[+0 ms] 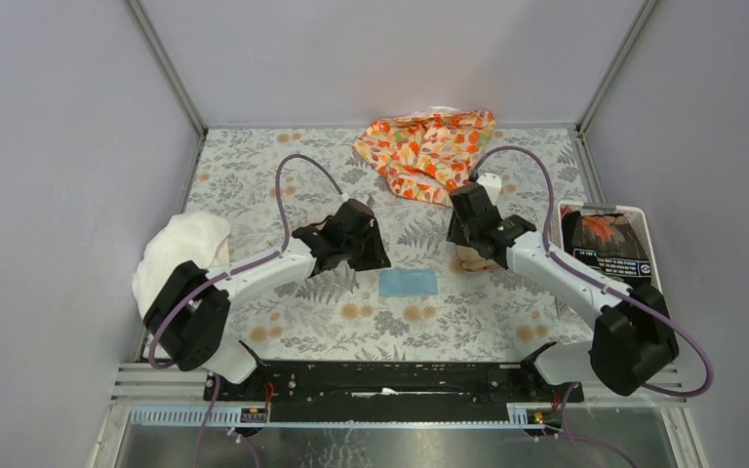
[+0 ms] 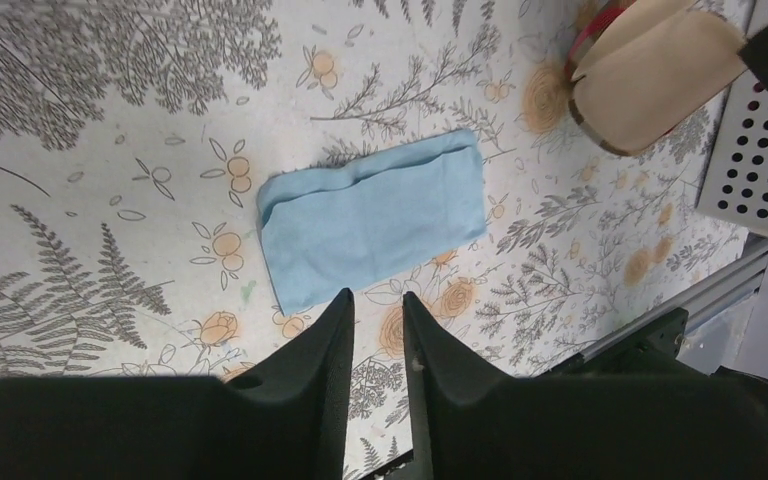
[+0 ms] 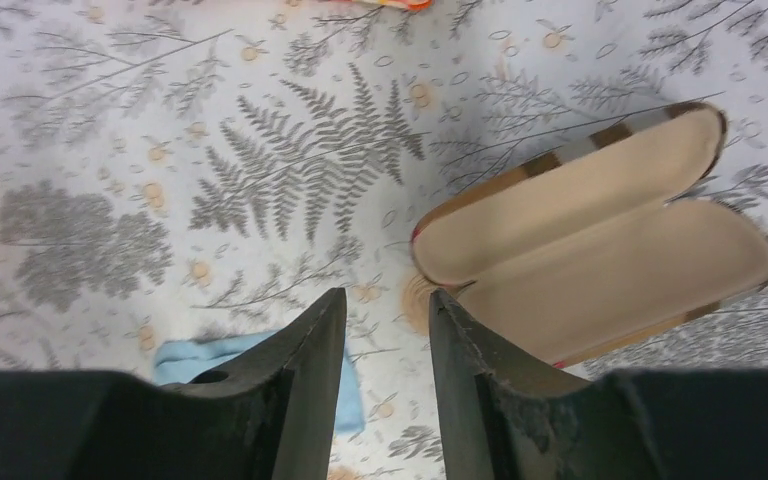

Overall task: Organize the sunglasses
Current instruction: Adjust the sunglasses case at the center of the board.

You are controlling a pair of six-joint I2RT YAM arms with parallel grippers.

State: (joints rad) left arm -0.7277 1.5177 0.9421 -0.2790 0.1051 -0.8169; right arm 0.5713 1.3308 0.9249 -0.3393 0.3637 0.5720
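Left claw has its jaws parted just a crack with nothing in them. Right claw stands a bit wider, also empty. Just past the left fingertips the blue cloth lies flat on the counter. Just past the right ones sits the plaid case, lid swung open, beige lining bare. So I'd say the case is ready and the glasses still have to go in. Thing is, I can't find the sunglasses for sure. Neither wrist cam shows them, and from above there's only a pinkish-tan bit peeking out by the left claw. Maybe that's them, but the arm mostly hides it. Next move, I reckon: reach the right claw down to the case and close on it. The basket on the right holds stuff too murky to name
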